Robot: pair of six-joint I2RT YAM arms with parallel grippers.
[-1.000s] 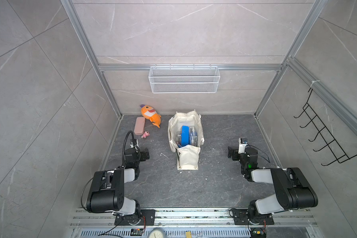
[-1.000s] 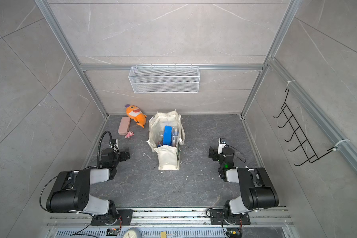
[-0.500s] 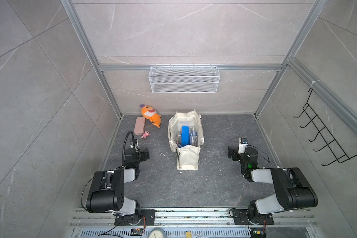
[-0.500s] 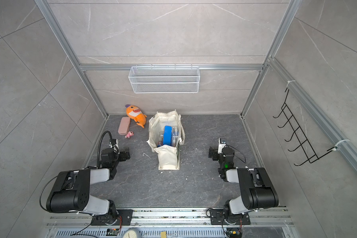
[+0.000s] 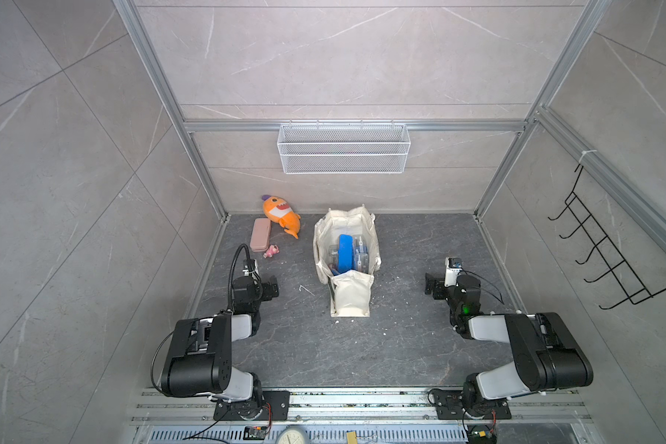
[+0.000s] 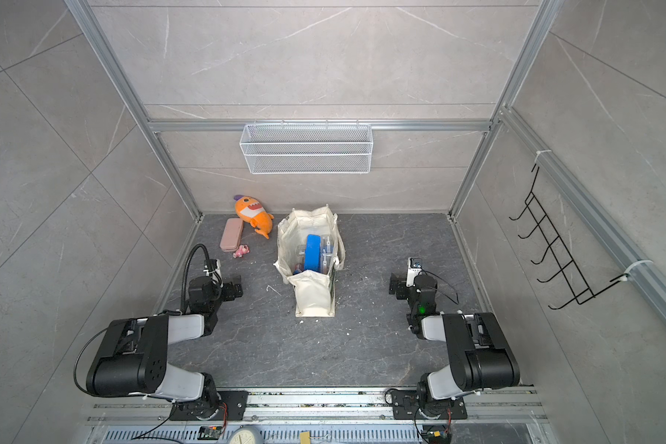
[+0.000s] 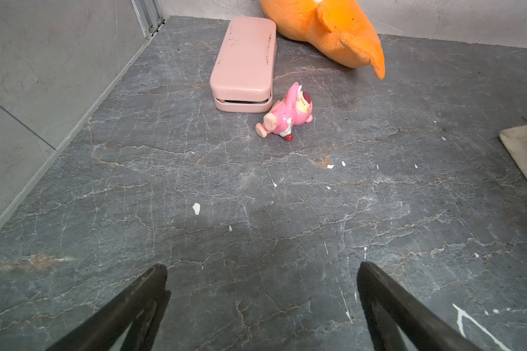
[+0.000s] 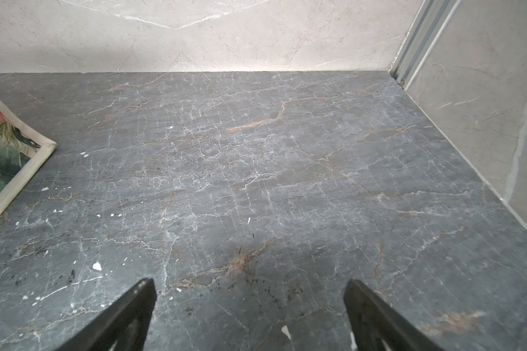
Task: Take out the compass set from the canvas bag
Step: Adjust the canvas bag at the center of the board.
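We logged cream canvas bag upright, open-mouthed, presumably for top access | left gripper, right gripper released, flanking it.

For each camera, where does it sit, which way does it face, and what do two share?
Top views: high above the front rail, looking down toward the back wall; left arm, right arm, left gripper, right gripper and canvas bag show.
Left wrist: on the left arm, low, facing the pink case, pink figurine and orange plush; its open fingers show.
Right wrist: on the right arm, low, facing the floor and back wall; its open fingers show.
Shared: both wrist views catch the bag's edge.
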